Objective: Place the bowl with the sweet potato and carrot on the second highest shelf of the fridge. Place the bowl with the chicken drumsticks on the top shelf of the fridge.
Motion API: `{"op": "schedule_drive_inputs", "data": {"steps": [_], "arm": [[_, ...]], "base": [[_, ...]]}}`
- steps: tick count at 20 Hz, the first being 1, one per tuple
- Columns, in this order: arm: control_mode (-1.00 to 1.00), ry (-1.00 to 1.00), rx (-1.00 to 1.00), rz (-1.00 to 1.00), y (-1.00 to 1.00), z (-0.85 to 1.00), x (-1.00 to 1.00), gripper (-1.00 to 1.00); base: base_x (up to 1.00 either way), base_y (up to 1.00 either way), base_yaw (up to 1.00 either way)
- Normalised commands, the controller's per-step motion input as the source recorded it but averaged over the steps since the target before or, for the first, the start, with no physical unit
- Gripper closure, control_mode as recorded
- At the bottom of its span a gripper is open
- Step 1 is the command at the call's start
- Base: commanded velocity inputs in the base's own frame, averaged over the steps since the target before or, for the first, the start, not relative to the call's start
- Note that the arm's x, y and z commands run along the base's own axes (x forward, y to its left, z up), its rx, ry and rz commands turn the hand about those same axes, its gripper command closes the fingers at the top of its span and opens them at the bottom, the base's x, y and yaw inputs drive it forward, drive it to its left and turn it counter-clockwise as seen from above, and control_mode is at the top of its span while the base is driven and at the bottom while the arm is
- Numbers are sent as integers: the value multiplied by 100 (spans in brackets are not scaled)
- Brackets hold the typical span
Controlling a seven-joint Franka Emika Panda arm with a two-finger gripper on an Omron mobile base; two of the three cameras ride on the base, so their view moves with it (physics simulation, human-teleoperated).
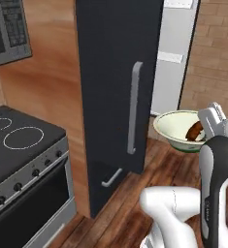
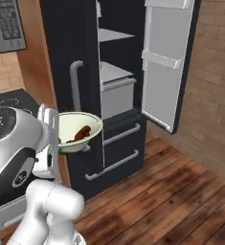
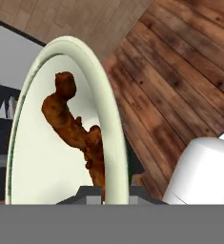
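I count one bowl (image 2: pixel 78 130), two drumsticks (image 3: pixel 75 133) inside it, one fridge (image 2: pixel 118 95), one stove (image 1: pixel 18 145), one microwave (image 1: pixel 6 29)

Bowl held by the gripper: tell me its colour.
Pale cream-green bowl, clearest in the right base view.

Rendered scene under even, diffuse illumination of moderate brightness, with no visible light source. Shadows are soft and faint. The fridge interior (image 2: pixel 115 72) reads dark except for its pale shelves. The white robot arm is the brightest surface. The wooden floor (image 2: pixel 171 196) carries a mild sheen without glare. Edges appear slightly pixelated and soft, notably in the hand view; no edge distortion is evident.
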Motion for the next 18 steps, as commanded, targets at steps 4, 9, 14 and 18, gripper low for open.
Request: {"op": "schedule_drive_inputs", "data": {"steps": [4,9,14,18], "arm": [[100,0,0,0,0,0,0,100],[100,0,0,0,0,0,0,100],[100,0,0,0,0,0,0,100],[100,0,0,0,0,0,0,100]], "base": [[6,-100,-34],[71,-100,6],[100,-100,26],[54,-94,49]]}}
